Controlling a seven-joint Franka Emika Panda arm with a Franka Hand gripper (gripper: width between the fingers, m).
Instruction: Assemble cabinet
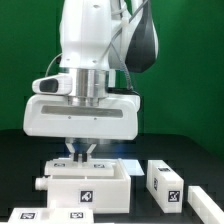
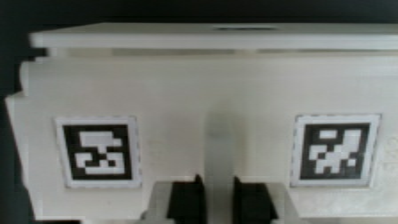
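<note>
The white cabinet body, a box with a black-and-white tag on its front, stands on the black table under the arm. In the wrist view a white panel with two tags fills most of the frame. My gripper comes straight down onto the panel at the top of the body. In the wrist view my gripper has its two dark fingers close together, with a thin white handle of the panel between them. The jaws stand shut on that handle.
A loose white block with tags and a plain white bar lie on the exterior view's right, one nearer and one at the edge. Another white panel with two tags lies at the front left. The table is black.
</note>
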